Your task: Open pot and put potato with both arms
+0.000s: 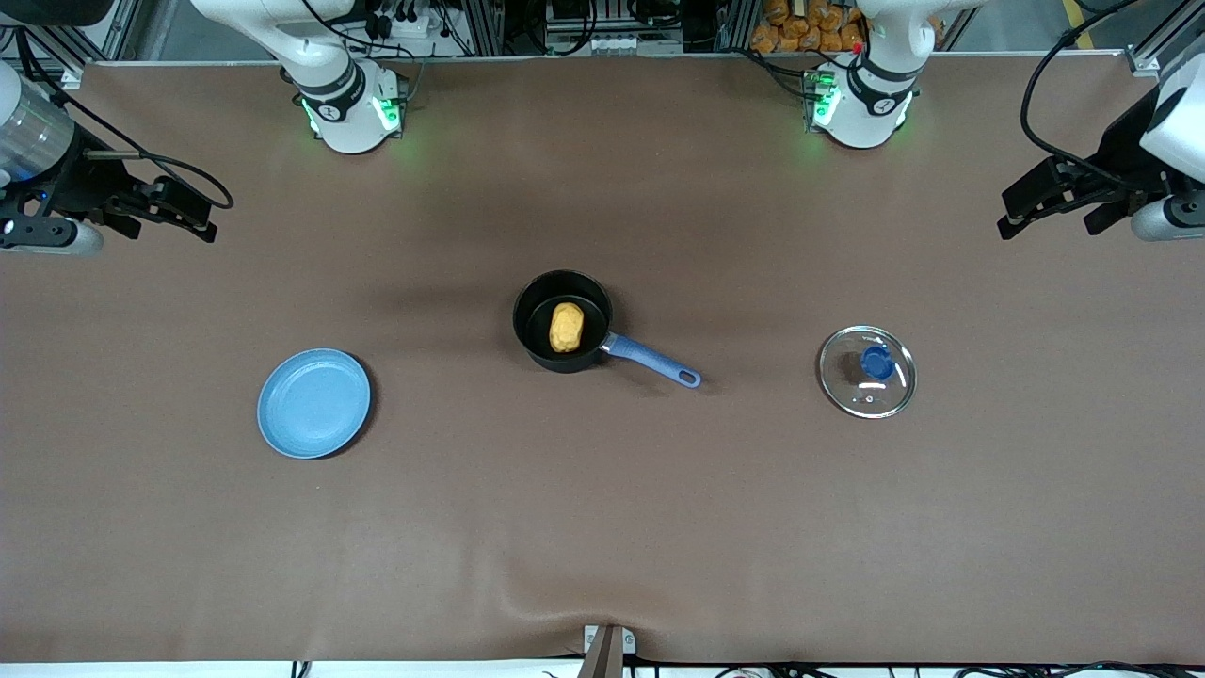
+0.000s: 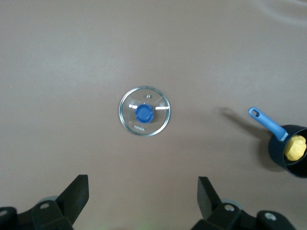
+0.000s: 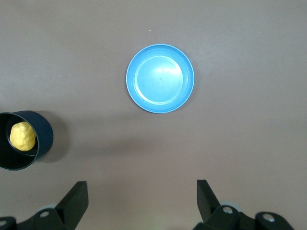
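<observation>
With the lumpy yellow potato already in the black blue-handled pot mid-table and its blue-knobbed glass lid set aside toward the left arm's end, both the left gripper and right gripper, spread open and empty over opposite table ends, risk little beyond a stray sweep knocking the pot's handle.

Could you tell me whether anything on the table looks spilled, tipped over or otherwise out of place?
Nothing stands out. The potato lies inside the upright pot, the lid rests flat, knob up, toward the left arm's end, and the plate is bare. The left gripper and right gripper are open, empty.
</observation>
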